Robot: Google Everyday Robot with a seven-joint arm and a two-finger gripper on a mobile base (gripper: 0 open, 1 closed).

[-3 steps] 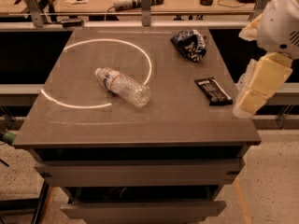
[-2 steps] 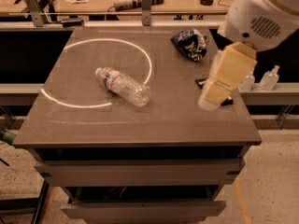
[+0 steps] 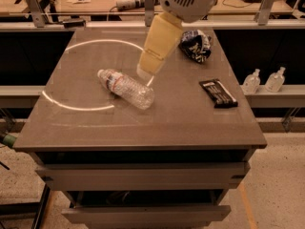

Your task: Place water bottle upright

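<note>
Lying cap-left, bottle (image 3: 127,89) beside end effector (image 3: 145,72).

One camera here, high up and out past the table's (image 3: 190,123) front edge. It looks steeply down and across toward the table's far side, close enough that the tabletop fills most of the view. The gripper (image 3: 145,72) hangs over the table's middle.
</note>
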